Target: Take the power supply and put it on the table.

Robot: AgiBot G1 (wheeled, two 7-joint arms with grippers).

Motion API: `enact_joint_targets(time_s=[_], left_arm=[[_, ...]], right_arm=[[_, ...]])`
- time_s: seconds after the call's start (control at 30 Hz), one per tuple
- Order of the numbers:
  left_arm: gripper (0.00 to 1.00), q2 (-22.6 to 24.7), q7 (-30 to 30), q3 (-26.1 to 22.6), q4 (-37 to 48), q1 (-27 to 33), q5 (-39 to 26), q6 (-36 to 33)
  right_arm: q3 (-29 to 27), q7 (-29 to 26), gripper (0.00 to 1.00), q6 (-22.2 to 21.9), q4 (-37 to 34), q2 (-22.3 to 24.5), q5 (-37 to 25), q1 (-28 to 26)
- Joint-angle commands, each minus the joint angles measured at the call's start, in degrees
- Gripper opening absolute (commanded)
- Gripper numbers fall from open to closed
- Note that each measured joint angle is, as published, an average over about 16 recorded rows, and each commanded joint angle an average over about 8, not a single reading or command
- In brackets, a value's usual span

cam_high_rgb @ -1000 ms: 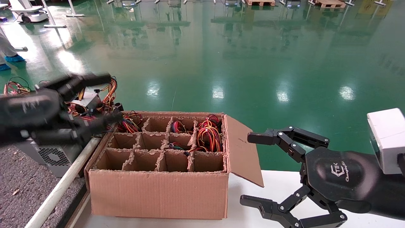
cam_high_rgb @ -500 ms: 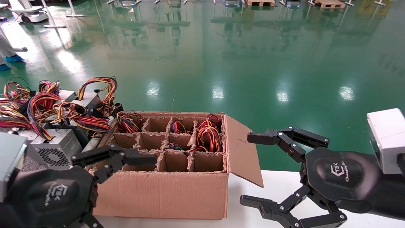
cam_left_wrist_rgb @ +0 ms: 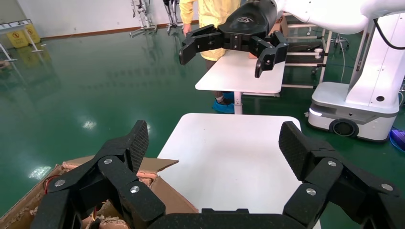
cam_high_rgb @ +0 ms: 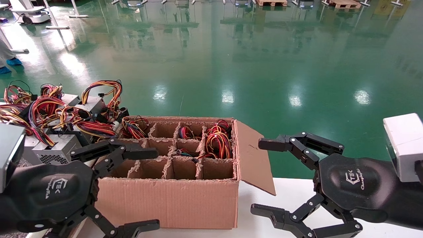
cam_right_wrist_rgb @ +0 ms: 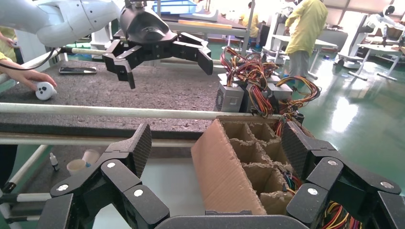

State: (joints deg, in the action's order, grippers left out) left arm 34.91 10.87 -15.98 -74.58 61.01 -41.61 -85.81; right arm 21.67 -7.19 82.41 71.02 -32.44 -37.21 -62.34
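Silver-grey power supply (cam_high_rgb: 56, 152) with perforated vent face, resting on dark speckled worktop (cam_right_wrist_rgb: 157, 90) just behind left claw (cam_high_rgb: 132, 190), thick tangle of red, yellow, purple and black wires spilling over its top. Left claw spread wide, grasping nothing, hovering at near corner of cardboard box (cam_high_rgb: 172, 198). Right claw (cam_high_rgb: 264, 177) likewise spread, empty, beside box flap over white tabletop (cam_high_rgb: 290, 195)

The power supply (cam_high_rgb: 54, 150) sits on the table (cam_right_wrist_rgb: 162, 90), apparently just left of the box (cam_high_rgb: 172, 185).
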Motion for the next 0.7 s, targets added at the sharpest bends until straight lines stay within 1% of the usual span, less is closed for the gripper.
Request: enact_joint_targets(time_s=[0.03, 0.7], left_arm=[[1.0, 0.0, 0.0, 0.0, 0.3, 0.1, -0.1, 0.0], [1.0, 0.1, -0.1, 0.0, 1.1, 0.6, -0.2, 0.1]], right_arm=[[0.0, 0.0, 1.0, 0.0, 0.0, 0.0, 0.0, 0.0], [0.0, 0.0, 1.0, 0.0, 0.0, 0.0, 0.0, 0.0]])
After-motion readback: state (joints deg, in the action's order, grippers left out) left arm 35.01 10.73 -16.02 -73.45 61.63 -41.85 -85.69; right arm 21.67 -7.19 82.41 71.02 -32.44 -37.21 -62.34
